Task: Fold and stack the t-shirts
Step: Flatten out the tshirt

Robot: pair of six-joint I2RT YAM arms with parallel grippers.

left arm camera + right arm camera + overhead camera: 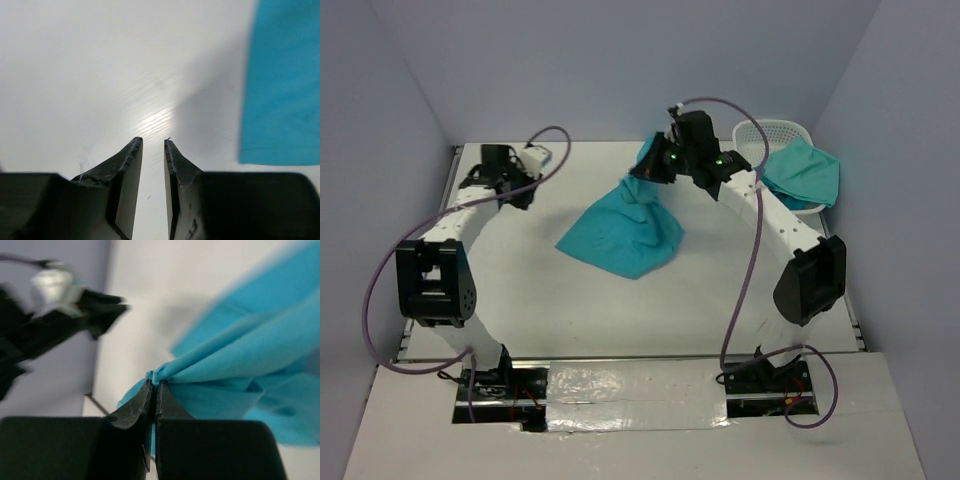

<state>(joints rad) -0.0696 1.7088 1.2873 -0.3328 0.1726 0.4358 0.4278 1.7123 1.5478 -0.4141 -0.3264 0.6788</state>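
Note:
A teal t-shirt hangs in a bunch from my right gripper, which is raised over the far middle of the table; the shirt's lower part spreads on the tabletop. In the right wrist view the right gripper is shut on a pinched fold of this t-shirt. My left gripper is at the far left, apart from the cloth. In the left wrist view the left gripper stands open over bare table, with the t-shirt's edge off to its right. A second teal t-shirt drapes over the basket.
A white lattice basket stands at the far right corner of the table, beside the right arm. Grey walls close in the table at the back and both sides. The left arm shows blurred in the right wrist view.

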